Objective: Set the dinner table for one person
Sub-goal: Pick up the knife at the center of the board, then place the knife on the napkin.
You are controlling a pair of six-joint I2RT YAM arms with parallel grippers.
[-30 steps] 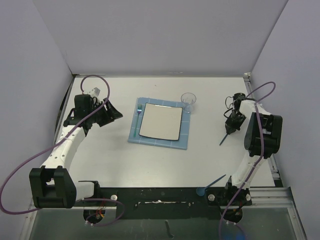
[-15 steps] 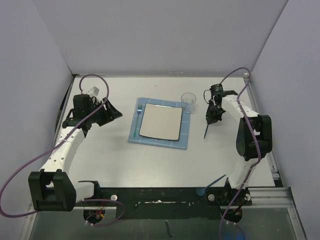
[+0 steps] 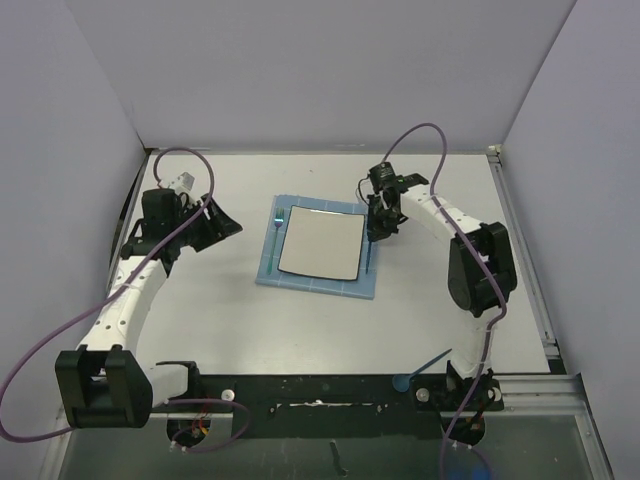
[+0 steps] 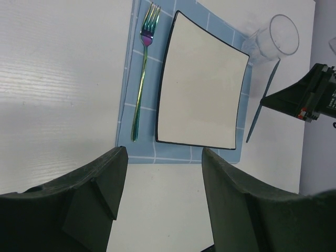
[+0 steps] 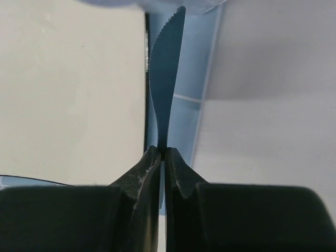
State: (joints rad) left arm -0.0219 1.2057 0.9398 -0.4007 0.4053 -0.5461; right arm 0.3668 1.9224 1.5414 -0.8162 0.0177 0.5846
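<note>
The right tool [image 5: 163, 152], pinching a blue knife [image 5: 166, 79], had been carried left across the white worktop [image 3: 250, 330] to the placemat's [image 3: 300, 283] right edge, beside the plate [image 3: 320, 245]. The worktop lay beneath it. The left tool [image 4: 163, 155] was held spread, empty.

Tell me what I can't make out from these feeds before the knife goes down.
- Glass: in the top view it is hidden behind the right arm; the right wrist view shows at most a blur at the top edge.
- Knife handle: in the right wrist view it is hidden inside the right gripper.
- Gap between knife and placemat: no view shows whether they touch.
- Spoon: in the top view it is too small for detail.
</note>
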